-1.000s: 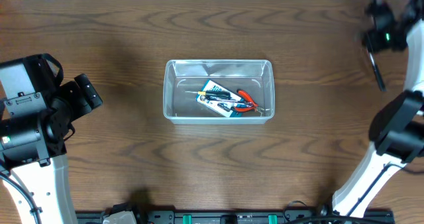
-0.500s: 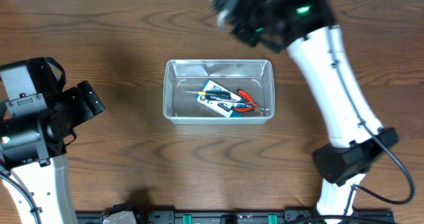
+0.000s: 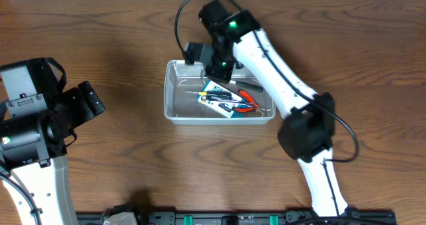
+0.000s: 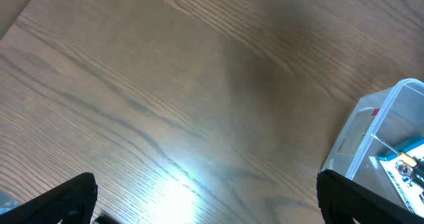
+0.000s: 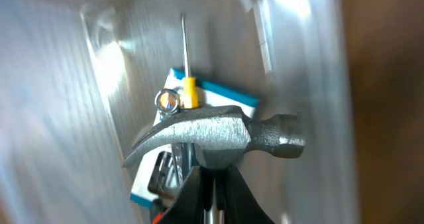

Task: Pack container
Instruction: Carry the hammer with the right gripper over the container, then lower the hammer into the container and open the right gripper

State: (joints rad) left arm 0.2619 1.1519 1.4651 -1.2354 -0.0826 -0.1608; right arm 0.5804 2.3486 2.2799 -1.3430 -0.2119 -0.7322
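Right gripper, clamped on a steel claw hammer, has swung from the brown wooden tabletop far-right corner to above the unmoved mid-tabletop clear plastic rectangular container; left gripper gapes empty near the left edge, well apart.

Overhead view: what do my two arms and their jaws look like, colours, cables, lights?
Right arm: white shells on the long links, black joints, a green light lit near the wrist, and a black cable looping off it. Left arm: bulky black housings above a white lower link. Both sets of jaws are dark, close to black.
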